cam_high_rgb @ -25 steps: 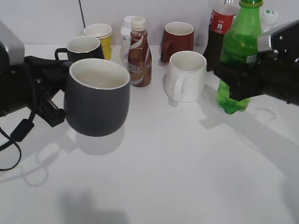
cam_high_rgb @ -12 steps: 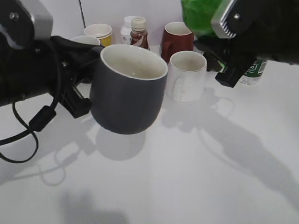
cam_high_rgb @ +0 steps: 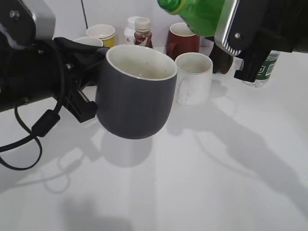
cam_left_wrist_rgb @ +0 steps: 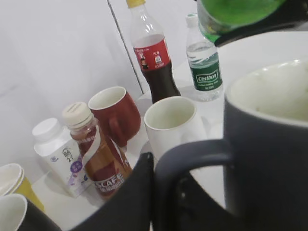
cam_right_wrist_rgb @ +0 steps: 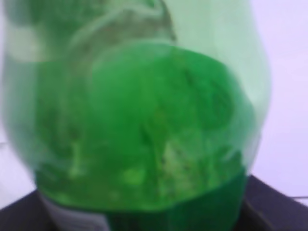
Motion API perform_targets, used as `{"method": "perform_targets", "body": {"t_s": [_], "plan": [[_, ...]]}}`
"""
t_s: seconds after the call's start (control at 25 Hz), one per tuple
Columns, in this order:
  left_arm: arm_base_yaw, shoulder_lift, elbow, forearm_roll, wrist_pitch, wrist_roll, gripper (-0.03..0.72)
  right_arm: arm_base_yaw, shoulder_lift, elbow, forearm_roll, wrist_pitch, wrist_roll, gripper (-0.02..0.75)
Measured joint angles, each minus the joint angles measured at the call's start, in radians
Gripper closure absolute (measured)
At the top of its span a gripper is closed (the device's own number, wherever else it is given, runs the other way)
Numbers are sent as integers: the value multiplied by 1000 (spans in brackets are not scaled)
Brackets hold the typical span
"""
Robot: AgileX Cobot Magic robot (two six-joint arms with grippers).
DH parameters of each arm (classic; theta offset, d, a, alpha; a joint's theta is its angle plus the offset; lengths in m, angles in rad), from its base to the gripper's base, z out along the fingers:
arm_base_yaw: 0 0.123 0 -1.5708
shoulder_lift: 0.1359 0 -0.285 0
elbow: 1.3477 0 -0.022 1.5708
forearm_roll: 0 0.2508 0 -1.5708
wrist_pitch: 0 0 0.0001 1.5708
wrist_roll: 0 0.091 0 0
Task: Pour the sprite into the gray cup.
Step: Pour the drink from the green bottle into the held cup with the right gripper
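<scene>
The gray cup (cam_high_rgb: 134,98), dark gray with a cream inside, hangs in the air at centre left. My left gripper (cam_high_rgb: 89,72) is shut on its loop handle (cam_left_wrist_rgb: 185,159); the cup body fills the right of the left wrist view (cam_left_wrist_rgb: 269,144). The sprite, a green translucent bottle (cam_high_rgb: 199,13), is tilted, its neck pointing left above and to the right of the cup's rim. My right gripper (cam_high_rgb: 243,29) is shut on it. The bottle fills the right wrist view (cam_right_wrist_rgb: 139,125) and shows at the top of the left wrist view (cam_left_wrist_rgb: 236,12).
On the table behind stand a white mug (cam_high_rgb: 193,78), a red mug (cam_high_rgb: 183,41), a brown drink bottle (cam_high_rgb: 143,32), a white bottle (cam_high_rgb: 130,29), a yellow paper cup (cam_high_rgb: 102,34), a cola bottle (cam_left_wrist_rgb: 154,53), a small clear water bottle (cam_high_rgb: 260,67) and a black mug (cam_high_rgb: 89,42).
The right gripper lifted the sprite off the table, carried it left and tipped its neck leftward. The left gripper raised the gray cup and moved it right, toward the bottle.
</scene>
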Motion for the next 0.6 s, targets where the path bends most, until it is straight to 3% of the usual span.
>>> {"method": "perform_targets", "body": {"t_s": [0.6], "plan": [[-23,10,0,-1,-49,0,643,0,0,0,0,1,-189,323]]}}
